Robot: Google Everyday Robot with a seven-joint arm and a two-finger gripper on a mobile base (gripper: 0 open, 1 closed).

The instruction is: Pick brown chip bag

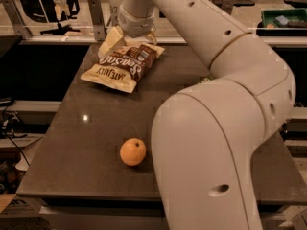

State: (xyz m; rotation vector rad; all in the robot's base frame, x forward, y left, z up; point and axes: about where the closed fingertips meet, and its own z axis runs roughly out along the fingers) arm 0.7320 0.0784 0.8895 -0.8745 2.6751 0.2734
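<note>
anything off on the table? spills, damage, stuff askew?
Nothing spilled or damaged. The brown chip bag lies crumpled and angled at the table's far left, its far end under the gripper. The orange sits intact near the front. The arm hides the right side.

The gripper sits at the far edge of the table, over the back end of the brown chip bag. The bulky arm blocks the right side. Open tabletop runs left and centre, with only the orange near the front
</note>
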